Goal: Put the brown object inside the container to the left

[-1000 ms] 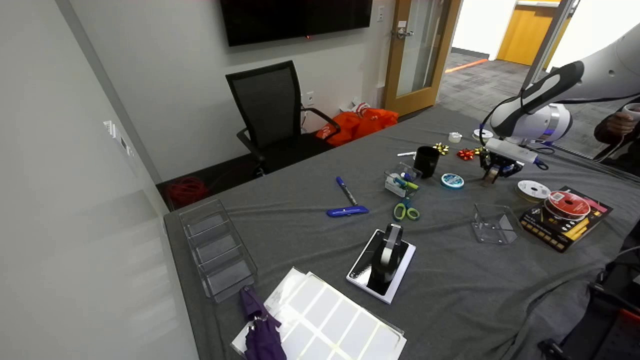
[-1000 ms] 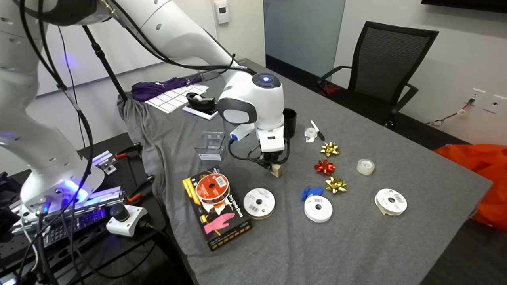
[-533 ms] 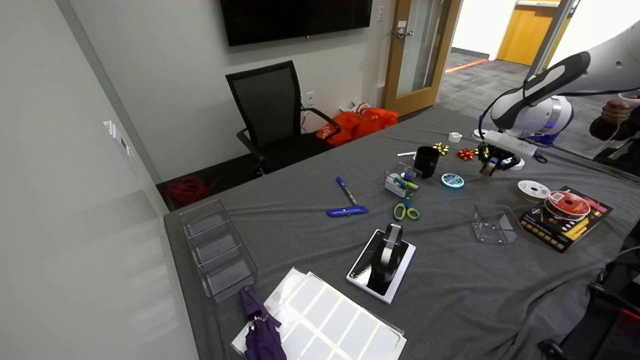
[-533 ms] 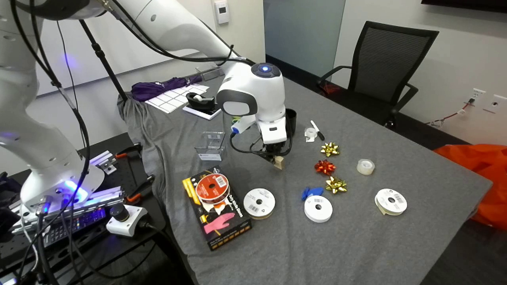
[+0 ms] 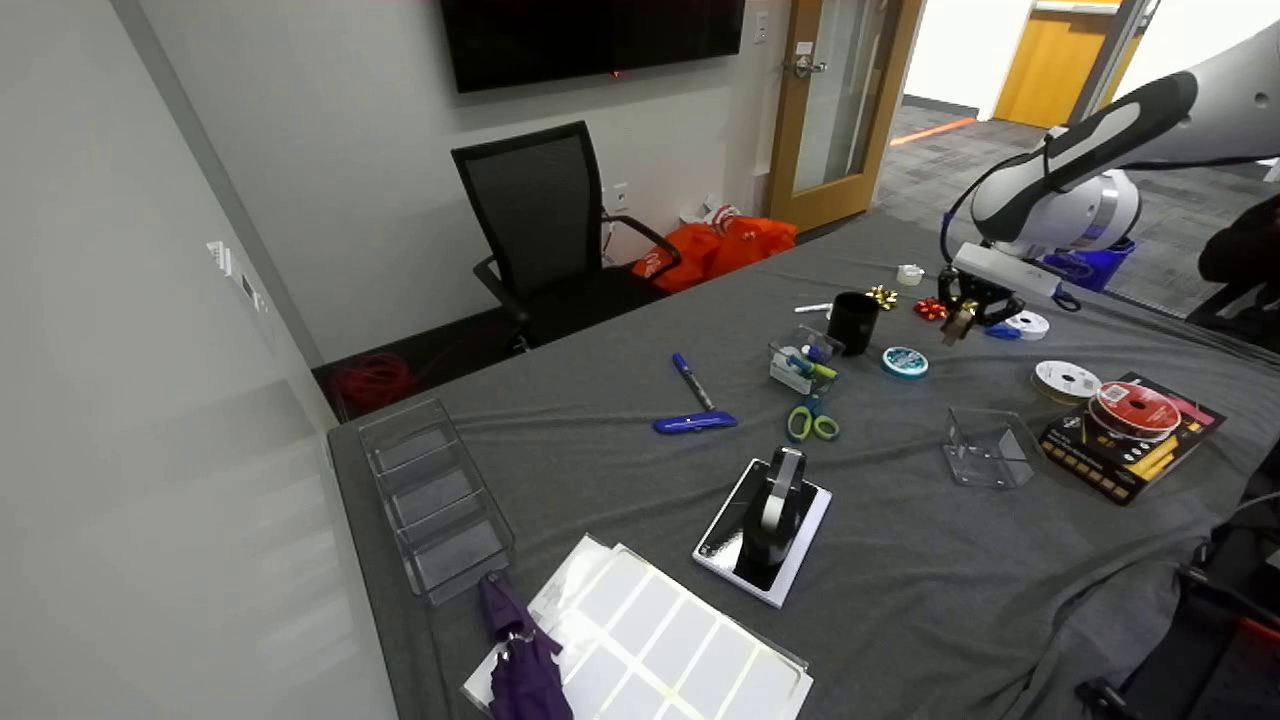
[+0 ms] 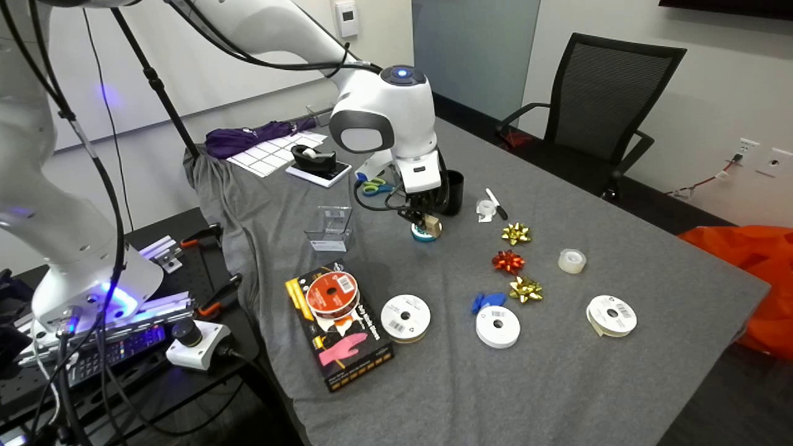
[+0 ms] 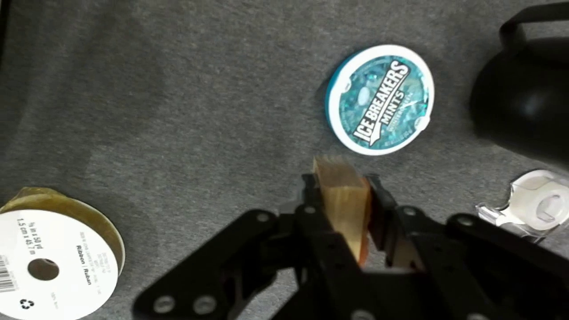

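"Standing left of the mint tin (image 5: 905, 363) in an exterior view, your dark cup (image 5: 853, 325) has its mouth up, so things can go in."

"And right of the tin there, your gripper (image 5: 961, 318) pinches the brown block (image 5: 956, 329) up in the air. Why does its end poke out?"

"Maybe so you can slip that end in first."
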### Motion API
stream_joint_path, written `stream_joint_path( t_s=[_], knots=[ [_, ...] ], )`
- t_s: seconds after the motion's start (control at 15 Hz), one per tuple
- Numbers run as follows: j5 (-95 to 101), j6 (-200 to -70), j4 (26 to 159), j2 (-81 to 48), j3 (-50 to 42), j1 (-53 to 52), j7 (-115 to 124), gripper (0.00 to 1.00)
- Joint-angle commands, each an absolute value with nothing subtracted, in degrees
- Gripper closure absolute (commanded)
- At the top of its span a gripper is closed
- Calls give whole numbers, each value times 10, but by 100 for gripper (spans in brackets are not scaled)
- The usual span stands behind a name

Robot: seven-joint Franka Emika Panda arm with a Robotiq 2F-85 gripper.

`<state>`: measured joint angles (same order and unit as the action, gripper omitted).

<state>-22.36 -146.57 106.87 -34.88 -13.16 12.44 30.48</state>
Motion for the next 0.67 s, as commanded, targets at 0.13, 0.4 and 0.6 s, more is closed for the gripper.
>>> stream_joint_path(
  t_s=[0.13, 0.4, 0.6],
  knots=[
    [-222, -1465, 1071, -348, -133, 126, 306, 72],
    [-213, -1446, 1091, -316, -132, 101, 323, 93],
    [-204, -1453, 1101, -299, -132, 66, 361, 93]
  ],
)
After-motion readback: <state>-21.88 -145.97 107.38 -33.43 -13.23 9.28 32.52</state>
